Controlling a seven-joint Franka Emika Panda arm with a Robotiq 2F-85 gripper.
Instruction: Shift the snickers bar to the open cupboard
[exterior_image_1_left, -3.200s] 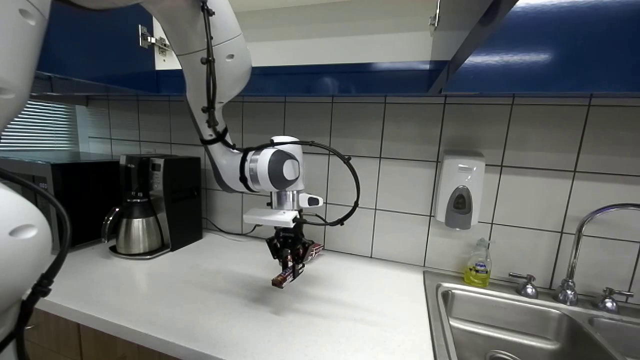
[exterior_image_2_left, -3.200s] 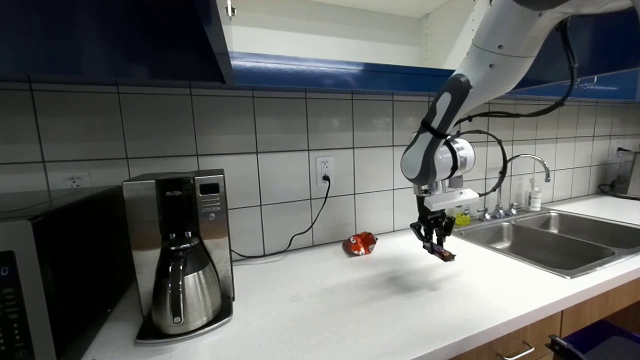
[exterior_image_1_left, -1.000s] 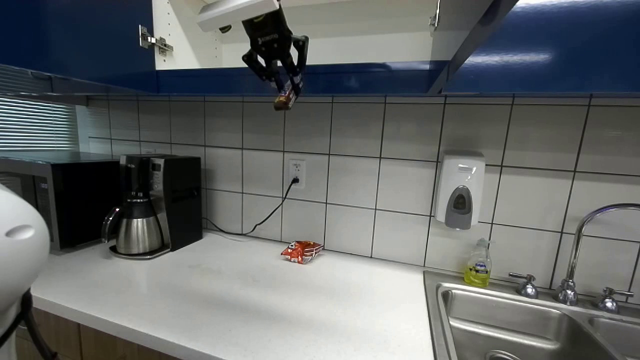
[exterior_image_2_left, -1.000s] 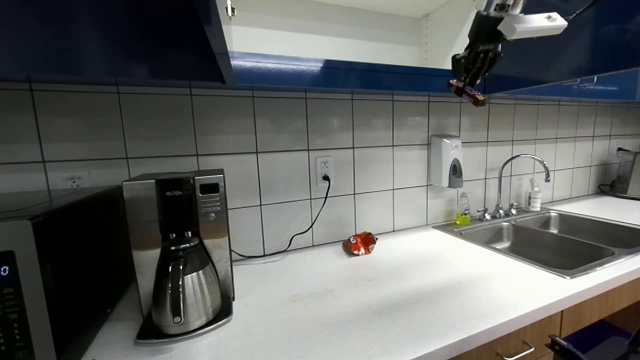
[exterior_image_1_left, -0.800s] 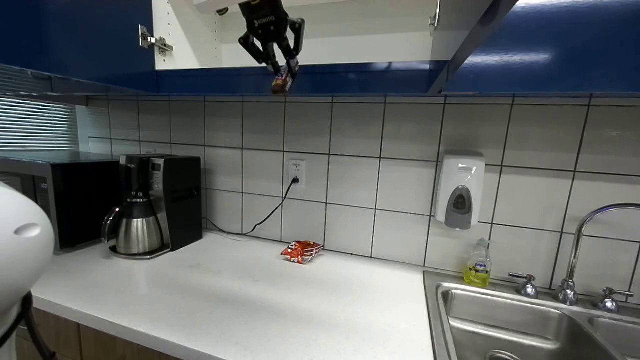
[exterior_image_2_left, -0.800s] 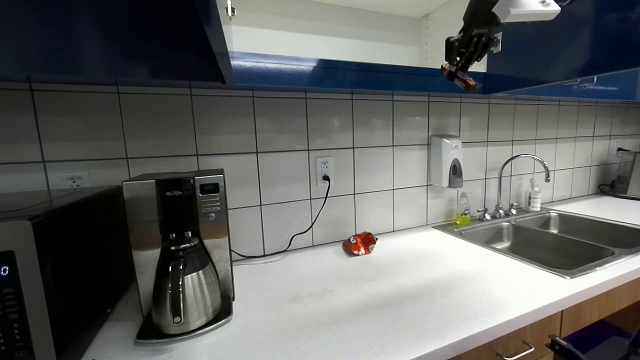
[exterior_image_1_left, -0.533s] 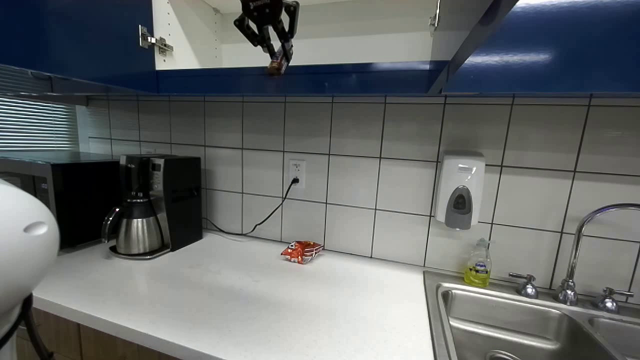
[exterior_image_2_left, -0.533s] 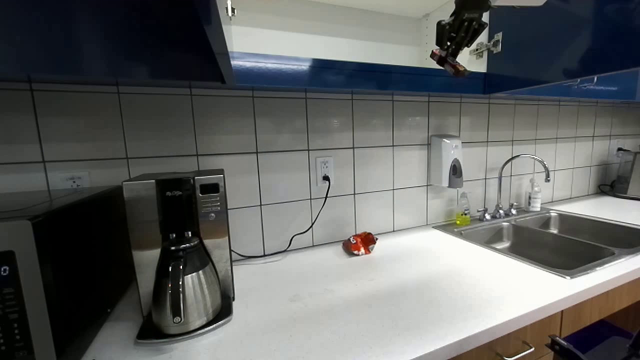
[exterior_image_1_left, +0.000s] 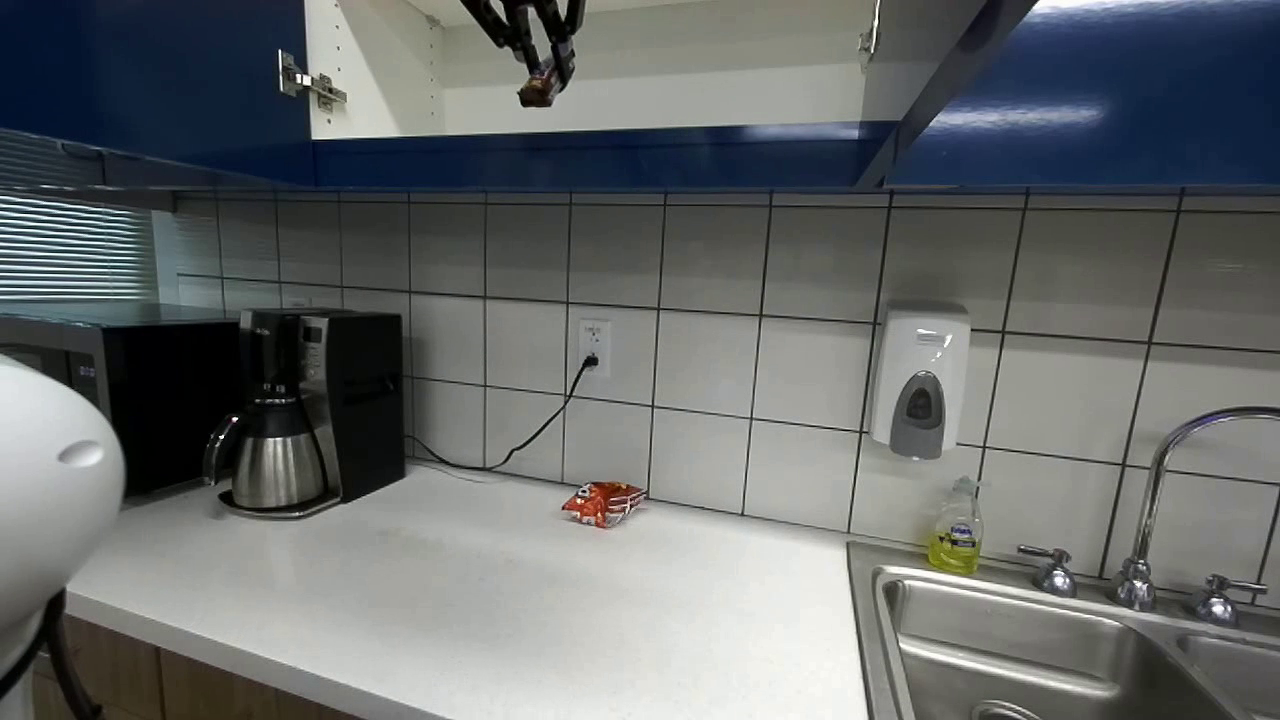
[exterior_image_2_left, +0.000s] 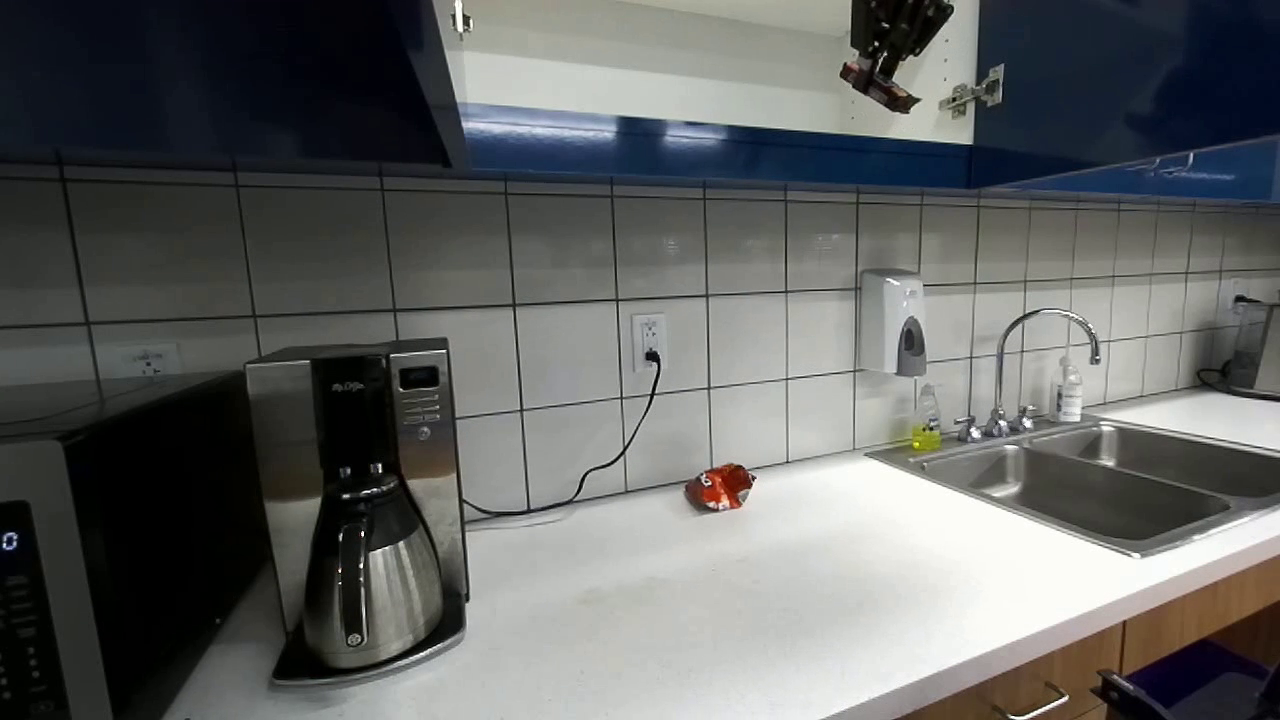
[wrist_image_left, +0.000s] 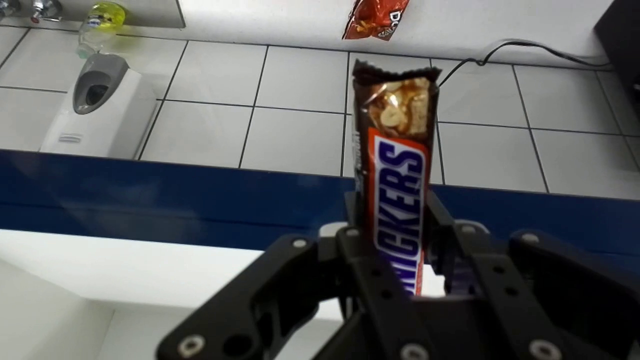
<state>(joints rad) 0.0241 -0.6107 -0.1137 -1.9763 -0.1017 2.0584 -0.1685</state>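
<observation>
The snickers bar (exterior_image_1_left: 538, 93) is a slim dark brown wrapped bar. It also shows in an exterior view (exterior_image_2_left: 885, 90) and, label visible, in the wrist view (wrist_image_left: 397, 165). My gripper (exterior_image_1_left: 548, 70) is shut on the bar, with a finger on each side and the bar's ends sticking out. The open cupboard (exterior_image_1_left: 700, 155) has a white interior and dark blue lower trim. In both exterior views the bar appears just above that trim, against the cupboard's opening. I cannot tell whether it is past the front edge. Most of the arm is out of view.
Open blue doors flank the cupboard, with metal hinges (exterior_image_2_left: 975, 92) and a door edge (exterior_image_1_left: 930, 95). Below are a red packet (exterior_image_2_left: 720, 488), a coffee maker (exterior_image_2_left: 360, 500), a soap dispenser (exterior_image_1_left: 920, 380) and a sink (exterior_image_1_left: 1000, 640).
My gripper has risen with the bar from low over the counter to cupboard height. In the last second it keeps rising, from about level with the blue trim to above it. The red packet has not moved.
</observation>
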